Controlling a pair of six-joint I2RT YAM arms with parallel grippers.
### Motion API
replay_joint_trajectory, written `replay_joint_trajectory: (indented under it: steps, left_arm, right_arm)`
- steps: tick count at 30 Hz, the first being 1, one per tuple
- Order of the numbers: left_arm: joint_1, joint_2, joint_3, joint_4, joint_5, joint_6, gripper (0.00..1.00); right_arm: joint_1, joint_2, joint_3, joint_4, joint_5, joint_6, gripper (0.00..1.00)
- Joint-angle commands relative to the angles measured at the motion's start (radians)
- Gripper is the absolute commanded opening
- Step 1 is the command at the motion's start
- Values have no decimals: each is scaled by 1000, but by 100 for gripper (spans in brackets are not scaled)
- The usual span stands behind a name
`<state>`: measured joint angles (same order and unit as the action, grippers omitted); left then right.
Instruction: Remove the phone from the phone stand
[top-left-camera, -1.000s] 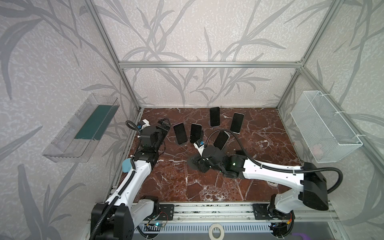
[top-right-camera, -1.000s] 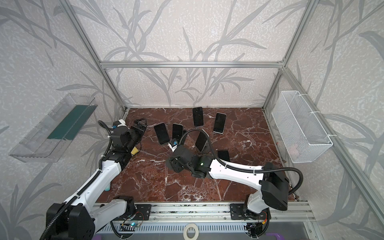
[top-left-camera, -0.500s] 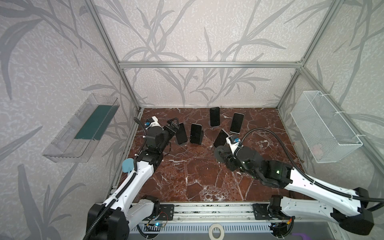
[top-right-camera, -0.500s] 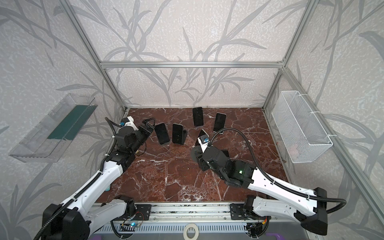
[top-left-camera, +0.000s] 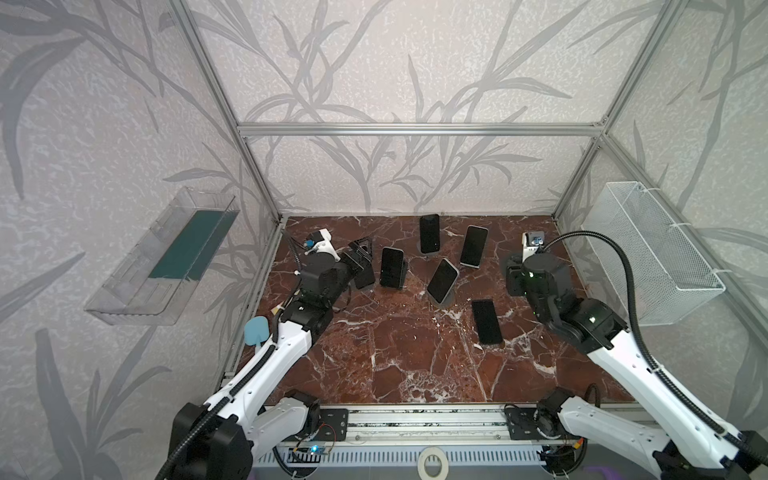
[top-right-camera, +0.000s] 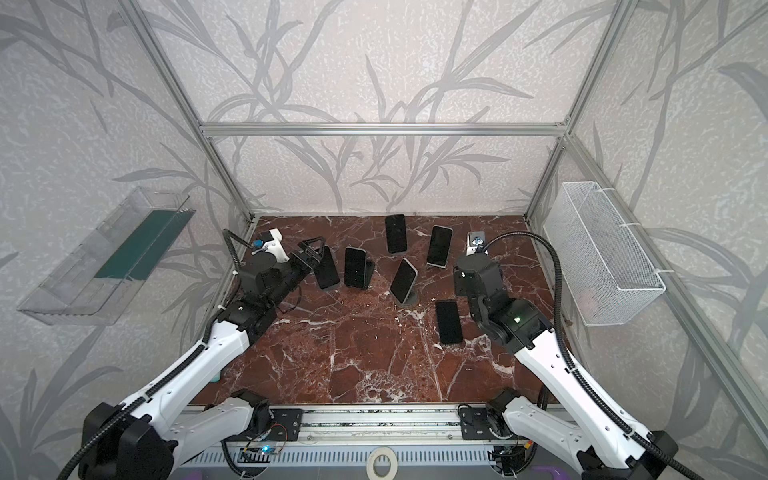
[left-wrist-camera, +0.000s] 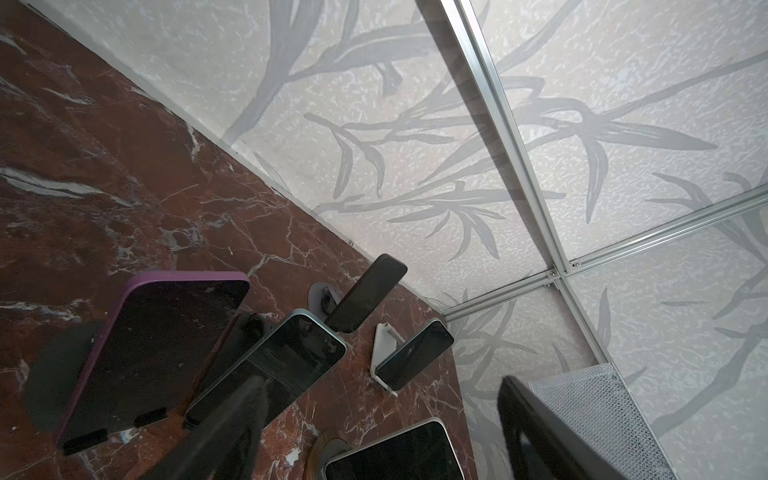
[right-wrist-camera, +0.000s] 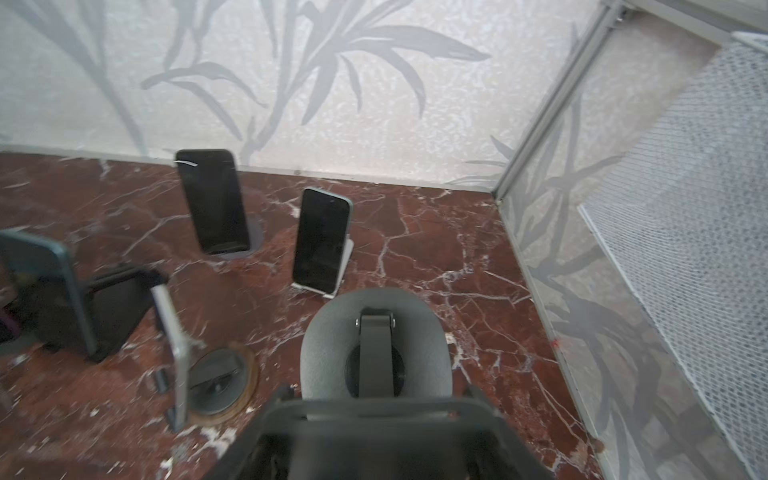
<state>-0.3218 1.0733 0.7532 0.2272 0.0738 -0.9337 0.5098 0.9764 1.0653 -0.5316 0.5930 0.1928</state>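
1. My left gripper (top-left-camera: 359, 255) stands open, its fingers (left-wrist-camera: 232, 428) well apart, and it grips nothing.
2. It hovers just beside the purple-cased phone (left-wrist-camera: 158, 353), which leans on a black stand (left-wrist-camera: 54, 374) at the far left of the marble table (top-left-camera: 395, 365).
3. My right gripper (right-wrist-camera: 376, 409) is clamped tight on a bare grey stand (right-wrist-camera: 328, 332). I see its oval base turned toward the wrist camera, over the right side of the table.
4. A loose phone (top-left-camera: 487, 322) lies flat on the table, screen up, on no stand, near my right arm.
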Motion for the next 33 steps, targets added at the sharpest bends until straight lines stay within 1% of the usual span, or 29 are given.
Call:
replay_joint_trajectory:
  steps: [1,3,7,13,16,22,25,30,33]
  left_arm:
    - [-5,20,30,11,9,21,87]
    - [-5,29,32,10,15,22,87]
    - [-5,46,35,10,24,20,87]
    - [-5,68,40,10,55,-12,87]
    - [-5,89,28,53,96,-66,87]
    - [-5,125,35,53,125,-87,87]
    - [-5,136,35,67,144,-103,87]
    - [-5,154,34,70,152,-111,87]
    - [-5,161,36,69,152,-108,87]
  right_arm:
    - [-128,84,-8,155,-101,-7,48]
    - [-206,161,6,213,-164,9,48]
    - [-340,332,40,331,-247,29,47]
    - [-460,618,179,404,-314,45,45]
    - [-492,765,266,416,-327,36,46]
    - [-524,1001,457,380,-368,-11,47]
    - [-527,1091,546,355,-421,-30,47]
    - [-527,1227,703,237,-420,-32,47]
    - [-527,1273,754,192,-433,-26,54]
